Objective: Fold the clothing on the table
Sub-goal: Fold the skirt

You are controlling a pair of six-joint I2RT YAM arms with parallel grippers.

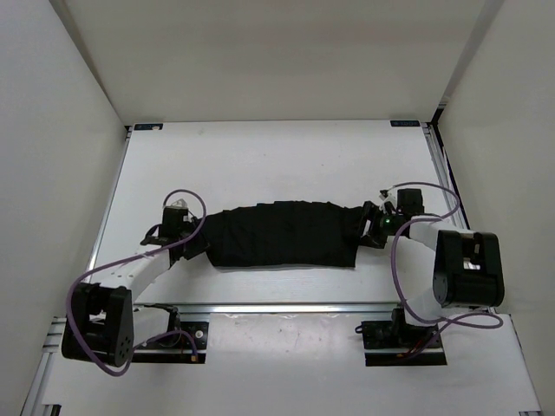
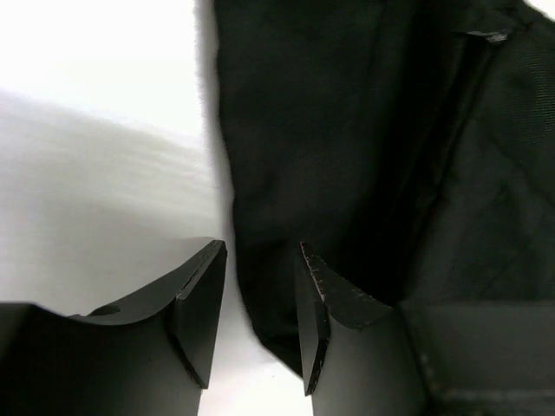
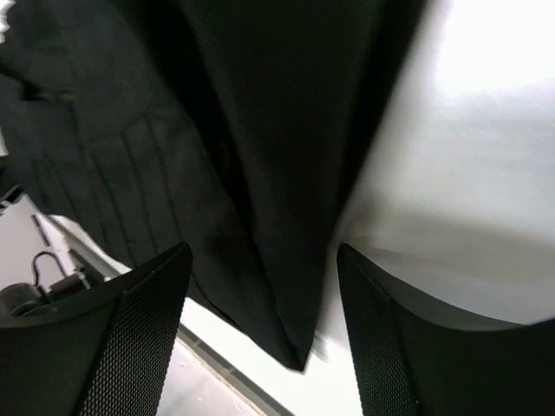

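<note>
The left end effector (image 2: 260,251) stands half-parted astride the left edge of the limp, wrinkled black fabric garment (image 1: 282,234), which lies spread on the flat white counter (image 1: 260,156). At the garment's right edge the right end effector (image 3: 264,251) gapes wide and holds nothing. The step looks like taking hold for a fold. Next, both must pinch cloth.

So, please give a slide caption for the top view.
Black clothing lies stretched across the white table, left arm and right arm at its ends.
</note>
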